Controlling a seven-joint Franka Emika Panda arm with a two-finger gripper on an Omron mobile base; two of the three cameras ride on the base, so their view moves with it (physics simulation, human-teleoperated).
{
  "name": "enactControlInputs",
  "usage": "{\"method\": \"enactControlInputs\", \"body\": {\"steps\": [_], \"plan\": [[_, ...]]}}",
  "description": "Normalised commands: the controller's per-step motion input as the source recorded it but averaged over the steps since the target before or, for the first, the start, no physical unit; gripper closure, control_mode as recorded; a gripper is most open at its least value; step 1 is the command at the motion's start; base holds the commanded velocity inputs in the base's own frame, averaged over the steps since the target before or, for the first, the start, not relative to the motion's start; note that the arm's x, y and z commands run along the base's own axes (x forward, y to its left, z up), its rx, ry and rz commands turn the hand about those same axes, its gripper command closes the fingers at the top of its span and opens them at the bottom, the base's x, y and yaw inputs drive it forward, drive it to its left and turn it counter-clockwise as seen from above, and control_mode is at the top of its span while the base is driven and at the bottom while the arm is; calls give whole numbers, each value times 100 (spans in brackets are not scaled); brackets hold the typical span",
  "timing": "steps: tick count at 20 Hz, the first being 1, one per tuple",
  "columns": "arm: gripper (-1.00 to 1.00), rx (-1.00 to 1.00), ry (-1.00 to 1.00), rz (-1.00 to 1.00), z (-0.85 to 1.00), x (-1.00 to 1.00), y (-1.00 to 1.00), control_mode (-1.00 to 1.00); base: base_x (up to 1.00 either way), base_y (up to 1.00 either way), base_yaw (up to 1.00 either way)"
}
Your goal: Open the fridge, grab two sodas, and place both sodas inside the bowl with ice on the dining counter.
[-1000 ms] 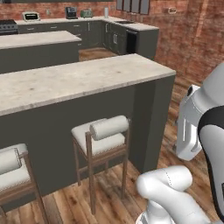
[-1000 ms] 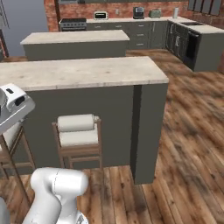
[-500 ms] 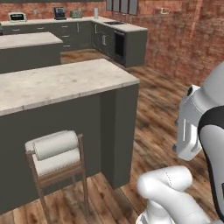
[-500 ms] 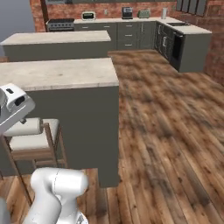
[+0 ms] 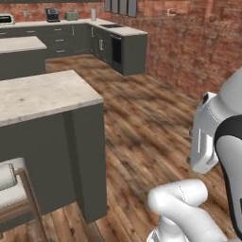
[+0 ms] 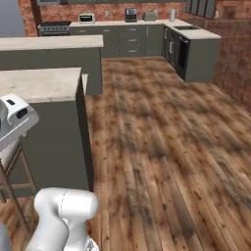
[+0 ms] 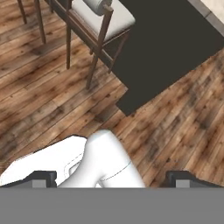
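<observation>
Hand view looks down past the two-finger gripper [image 7: 112,177], its dark tips spread wide and holding nothing. Ahead of the tips lie brown wood-plank flooring [image 7: 39,109], a cushioned wooden stool [image 7: 103,19] and the matte dark grey base of the long dining counter [image 5: 45,94], whose beige speckled stone top runs off to the arm's left. Fridge, sodas and bowl cannot be placed, so which way the gripper must go cannot be told.
</observation>
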Motion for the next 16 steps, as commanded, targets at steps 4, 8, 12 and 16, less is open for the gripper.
{"method": "enactControlInputs", "body": {"steps": [4, 8, 12, 16], "plan": [[-100, 0, 0, 0, 0, 0, 0, 100, 89, -100, 7], [-100, 0, 0, 0, 0, 0, 0, 100, 100, -93, 11], [-100, 0, 0, 0, 0, 0, 0, 100, 100, -72, 17], [-100, 0, 0, 0, 0, 0, 0, 100, 100, -63, 20]]}}
